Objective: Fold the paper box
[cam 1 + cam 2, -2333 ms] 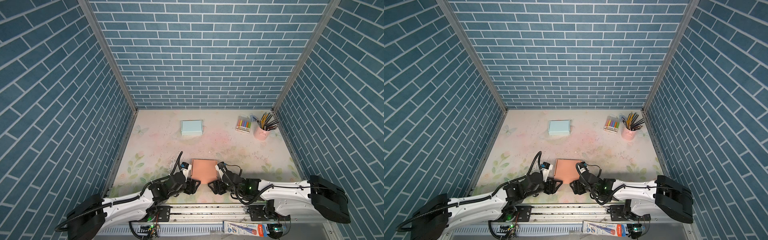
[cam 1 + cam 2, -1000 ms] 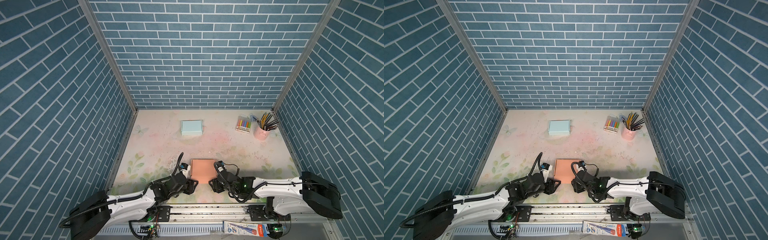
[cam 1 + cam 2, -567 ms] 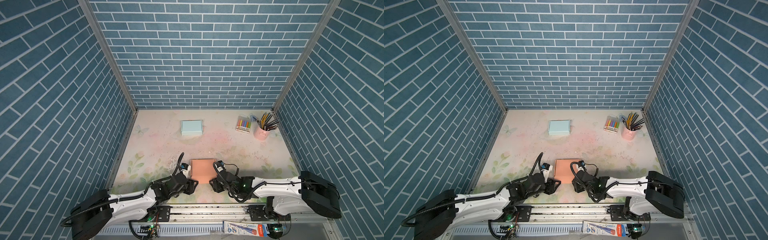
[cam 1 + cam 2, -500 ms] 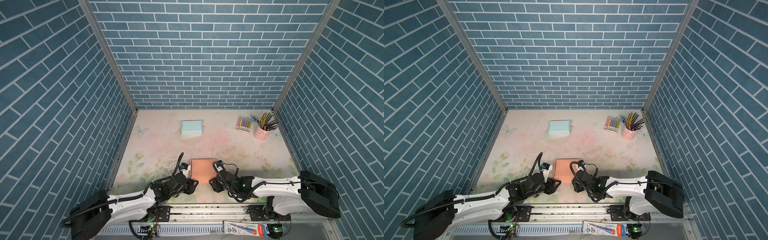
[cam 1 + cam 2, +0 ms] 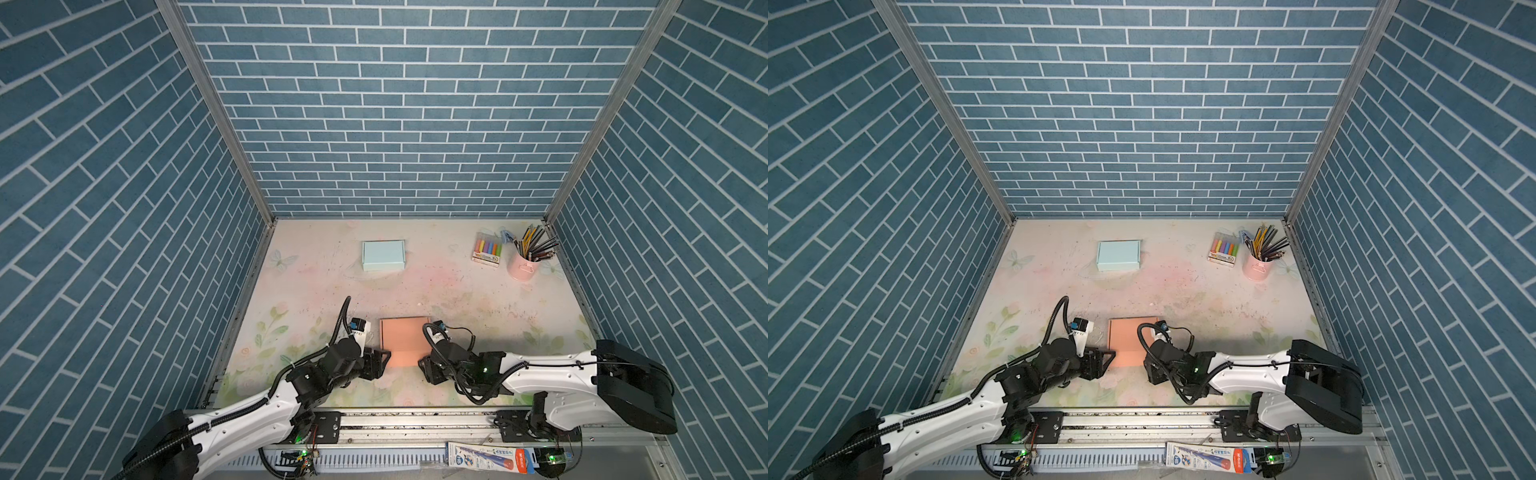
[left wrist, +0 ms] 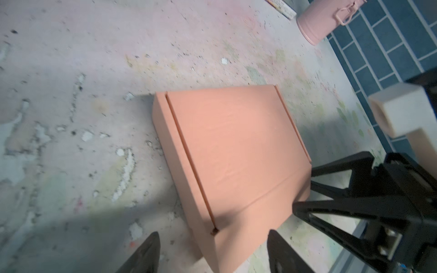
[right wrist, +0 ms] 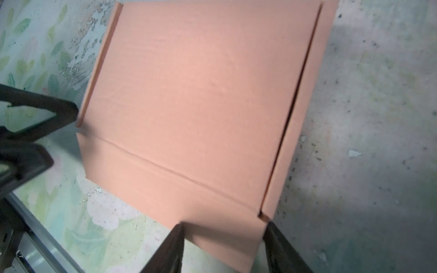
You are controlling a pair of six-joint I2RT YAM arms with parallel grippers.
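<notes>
Near the front edge of the table (image 5: 436, 286), between 2 grippers: 1 paper box (image 5: 402, 338), salmon card. The lid lies over the box with its front flap still out, a slot runs along each side edge, and 1 crease crosses the front panel. It has sat in the same place for the last 2 seconds.

Changes:
- The left gripper (image 6: 212, 236) has spread its jaws over the last second. They now stand wide, astride the box's front-left corner. Bare table shows between 1 fingertip and the card, so it appears to hold nothing.
- The right gripper (image 7: 224, 224) has turned slightly at the front-right corner. Its jaws stand partly apart around that corner. Whether they pinch the card cannot be told.

Meaning, as a judgement: the box does not look closed yet, and the left side is letting go. The fold seems unfinished. What probably remains is to tuck in the front flap and close the lid.

Writing and labels:
- Paper box: no print on any visible face.
- Pale blue box (image 5: 383, 254), far side of the table: blank lid.
- Marker pack (image 5: 487, 251), beside the pink cup (image 5: 521, 266) of pencils: a label strip is present but too small to read.
- Blue-and-red packet (image 5: 486, 459) on the front rail: printed, but the lettering is not legible.
</notes>
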